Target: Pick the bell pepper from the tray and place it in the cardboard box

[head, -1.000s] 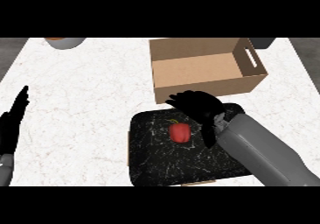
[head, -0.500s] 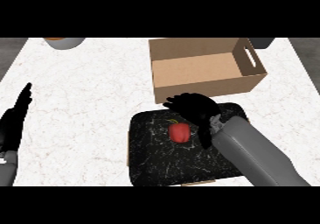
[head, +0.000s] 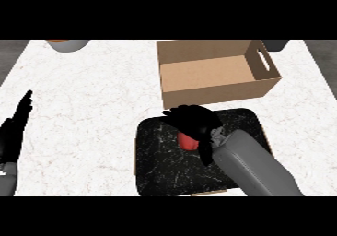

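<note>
Nearest, one dark marbled tray (head: 164,166) lies on the white counter (head: 90,92), and the right forearm crosses its right half. The right hand (head: 195,120) sits over the tray's far middle, its fingers stretched out to the left over the one red bell pepper (head: 188,142), not yet closed round it, and a good part of the pepper shows below the hand; the pepper is on the tray, and whether it is lifted off the surface cannot be told. At the left edge, the left hand (head: 14,129) rests open, fingers straight and pointing away. Beyond the tray, just past its far rim, stands one open cardboard box (head: 212,76) with a handle slot in its right wall. Farthest off, two grey vessels (head: 68,44) are cut by the top edge, one at far left, one at far right. Half a second ago the right hand lay beside the pepper with most of it in plain sight; now the hand has moved over it, still open, and hides its far part
</note>
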Controlling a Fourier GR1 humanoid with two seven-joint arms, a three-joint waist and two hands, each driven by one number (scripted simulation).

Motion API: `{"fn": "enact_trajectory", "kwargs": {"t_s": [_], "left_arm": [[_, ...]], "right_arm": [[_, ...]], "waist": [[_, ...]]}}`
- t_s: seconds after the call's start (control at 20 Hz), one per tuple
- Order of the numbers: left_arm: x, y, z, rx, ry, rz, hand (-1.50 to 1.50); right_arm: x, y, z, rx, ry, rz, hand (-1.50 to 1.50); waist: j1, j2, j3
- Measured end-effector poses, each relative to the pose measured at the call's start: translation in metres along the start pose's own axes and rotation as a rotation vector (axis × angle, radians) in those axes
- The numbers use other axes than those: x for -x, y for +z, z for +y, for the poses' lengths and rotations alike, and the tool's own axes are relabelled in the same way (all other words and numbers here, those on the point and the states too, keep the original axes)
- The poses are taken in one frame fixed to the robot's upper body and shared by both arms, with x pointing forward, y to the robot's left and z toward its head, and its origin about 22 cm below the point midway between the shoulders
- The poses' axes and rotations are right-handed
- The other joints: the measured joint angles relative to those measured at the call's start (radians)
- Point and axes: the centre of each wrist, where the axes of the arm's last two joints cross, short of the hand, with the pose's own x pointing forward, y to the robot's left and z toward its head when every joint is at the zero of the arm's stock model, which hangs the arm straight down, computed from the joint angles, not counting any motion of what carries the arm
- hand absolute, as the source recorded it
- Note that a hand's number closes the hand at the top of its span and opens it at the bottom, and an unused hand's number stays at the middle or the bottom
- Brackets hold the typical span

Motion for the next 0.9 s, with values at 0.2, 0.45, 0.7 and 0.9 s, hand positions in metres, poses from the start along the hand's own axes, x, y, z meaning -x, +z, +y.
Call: {"fn": "enact_trajectory", "kwargs": {"t_s": [0.2, 0.45, 0.7, 0.9], "left_arm": [[0.001, -0.002, 0.002, 0.005, 0.0, -0.002, 0.0], [0.003, -0.005, 0.001, 0.004, 0.003, 0.002, 0.0], [-0.001, -0.004, -0.001, -0.001, 0.001, -0.003, 0.0], [0.003, -0.002, -0.003, 0.001, 0.0, -0.006, 0.0]], "right_arm": [[-0.009, 0.001, 0.008, -0.031, 0.031, 0.023, -1.5], [-0.013, -0.007, 0.017, -0.063, 0.054, 0.095, -1.5], [-0.013, -0.022, 0.034, -0.072, 0.06, 0.145, 1.5], [-0.011, -0.027, 0.039, 0.033, 0.12, 0.131, 1.5]], "waist": [[-0.001, 0.0, 0.0], [-0.001, 0.0, 0.0], [0.001, 0.001, 0.0], [0.002, -0.003, -0.001]]}}
